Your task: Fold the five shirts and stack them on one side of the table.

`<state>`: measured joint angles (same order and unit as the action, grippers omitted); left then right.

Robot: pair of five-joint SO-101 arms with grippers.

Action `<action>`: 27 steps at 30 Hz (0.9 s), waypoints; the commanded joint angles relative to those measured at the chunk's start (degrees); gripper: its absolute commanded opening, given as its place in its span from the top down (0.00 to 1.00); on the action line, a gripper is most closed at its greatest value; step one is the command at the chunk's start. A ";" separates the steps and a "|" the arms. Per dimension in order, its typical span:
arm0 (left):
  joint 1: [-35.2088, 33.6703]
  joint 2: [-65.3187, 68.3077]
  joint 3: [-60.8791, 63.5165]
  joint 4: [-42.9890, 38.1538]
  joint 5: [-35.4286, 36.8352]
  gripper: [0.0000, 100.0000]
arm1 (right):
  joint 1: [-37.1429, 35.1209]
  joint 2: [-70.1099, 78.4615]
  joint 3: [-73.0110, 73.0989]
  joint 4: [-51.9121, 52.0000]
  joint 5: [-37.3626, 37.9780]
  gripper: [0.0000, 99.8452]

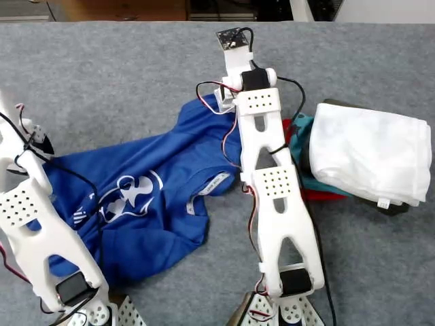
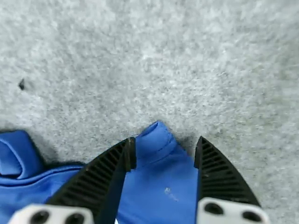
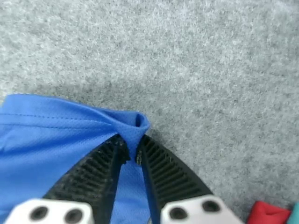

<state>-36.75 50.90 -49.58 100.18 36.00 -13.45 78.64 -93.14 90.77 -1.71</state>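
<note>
blue shirt (image 1: pixel 143 204): crumpled knit on grey felt (image 1: pixel 136 68) | left claw (image 2: pixel 166 141) released astride corner | right claw (image 3: pixel 134 139) pinching puckered hem

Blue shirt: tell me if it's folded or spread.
Spread, rumpled: the blue shirt lies open on the table, collar and print showing, no neat fold.

Table (image 1: pixel 102 68) w/ grey felt-like cover, even light. Past far edge: wood furniture (image 1: pixel 122 8), dark gap (image 1: pixel 272 8), white surface (image 1: pixel 387 8) by far-right corner
</note>
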 commanded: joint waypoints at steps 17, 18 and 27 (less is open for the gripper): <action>-0.44 7.25 -0.53 0.62 2.81 0.78 | -0.75 -1.63 -2.07 -0.53 0.35 1.00; -0.44 7.34 -0.53 0.62 2.90 0.78 | -0.75 -1.63 -2.07 -0.53 0.35 1.00; -0.18 7.34 -4.48 0.62 2.81 0.97 | -0.75 -1.63 -2.07 -0.53 0.26 1.00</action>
<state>-36.66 58.37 -52.84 100.00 38.64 -13.45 78.64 -93.14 90.77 -1.71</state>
